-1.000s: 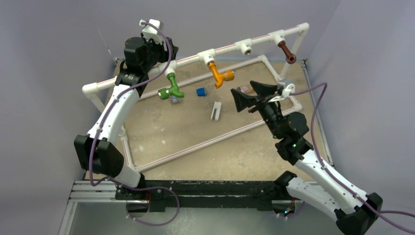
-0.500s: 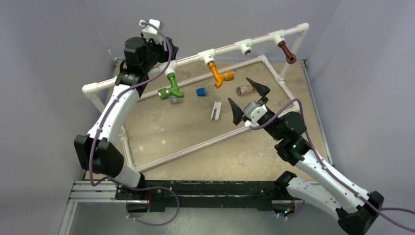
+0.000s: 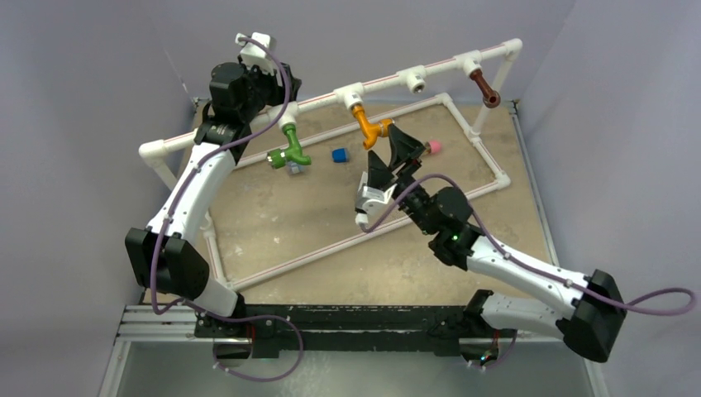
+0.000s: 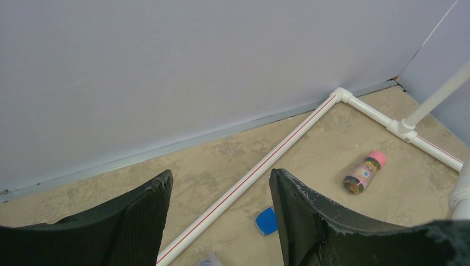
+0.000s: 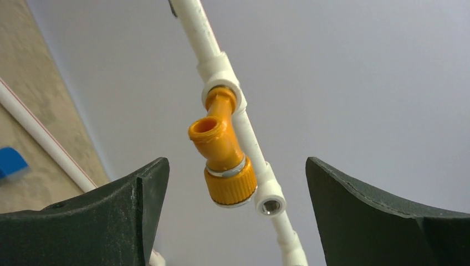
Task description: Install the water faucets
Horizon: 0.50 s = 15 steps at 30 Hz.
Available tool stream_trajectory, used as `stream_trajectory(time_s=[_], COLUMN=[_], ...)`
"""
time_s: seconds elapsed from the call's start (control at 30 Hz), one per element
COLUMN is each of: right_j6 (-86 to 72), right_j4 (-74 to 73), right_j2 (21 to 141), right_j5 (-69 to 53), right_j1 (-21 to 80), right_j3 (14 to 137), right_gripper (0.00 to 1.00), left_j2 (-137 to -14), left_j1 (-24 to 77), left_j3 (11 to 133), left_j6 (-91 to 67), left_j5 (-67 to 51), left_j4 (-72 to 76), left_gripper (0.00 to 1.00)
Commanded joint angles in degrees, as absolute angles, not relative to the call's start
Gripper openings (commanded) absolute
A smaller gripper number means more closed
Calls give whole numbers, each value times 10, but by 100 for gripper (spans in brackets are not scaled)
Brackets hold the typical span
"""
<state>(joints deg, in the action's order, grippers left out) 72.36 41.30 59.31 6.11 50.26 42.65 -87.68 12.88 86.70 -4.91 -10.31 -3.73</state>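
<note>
Three water faucets hang from tees on the raised white pipe rail (image 3: pixel 380 81): a green one (image 3: pixel 289 150), an orange one (image 3: pixel 369 126) and a dark brown one (image 3: pixel 485 88). My right gripper (image 3: pixel 395 154) sits just below and in front of the orange faucet, open. In the right wrist view the orange faucet (image 5: pixel 224 155) shows between the spread fingers of the right gripper (image 5: pixel 235 163), a little ahead of them and untouched. My left gripper (image 3: pixel 279 89) stays up by the rail above the green faucet. In the left wrist view the left gripper (image 4: pixel 220 174) is open and empty.
An empty tee socket (image 3: pixel 416 80) faces out between the orange and brown faucets, and shows in the right wrist view too (image 5: pixel 270 205). On the sandy floor lie a pink-capped cylinder (image 3: pixel 431 147), a blue block (image 3: pixel 340 155) and a clear packet (image 3: pixel 293 168). A white pipe frame (image 3: pixel 331 244) borders the floor.
My right arm swung left, from near the pink-capped cylinder to under the orange faucet, and its wrist turned upward toward the rail. The left arm has not moved.
</note>
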Motion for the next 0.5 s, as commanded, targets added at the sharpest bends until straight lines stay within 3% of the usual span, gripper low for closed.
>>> stream_trajectory(time_s=[0.0,0.2,0.47], right_j6=[846,860,805], right_j4=[536,621,613], right_j2=[649,715,756], right_j5=[148,202,222], right_j1=[504,504,504], right_j3=[438,458,502], right_gripper=[93,90,64], left_j2=[-904,-903,-903], left_j1=[145,145,145], left_j3=[827,825,825], left_j6=[-41,-40,-40], left_j5=[-128,-127,-126], left_j4=[-149,-149,-149], left_gripper=[64,64,64])
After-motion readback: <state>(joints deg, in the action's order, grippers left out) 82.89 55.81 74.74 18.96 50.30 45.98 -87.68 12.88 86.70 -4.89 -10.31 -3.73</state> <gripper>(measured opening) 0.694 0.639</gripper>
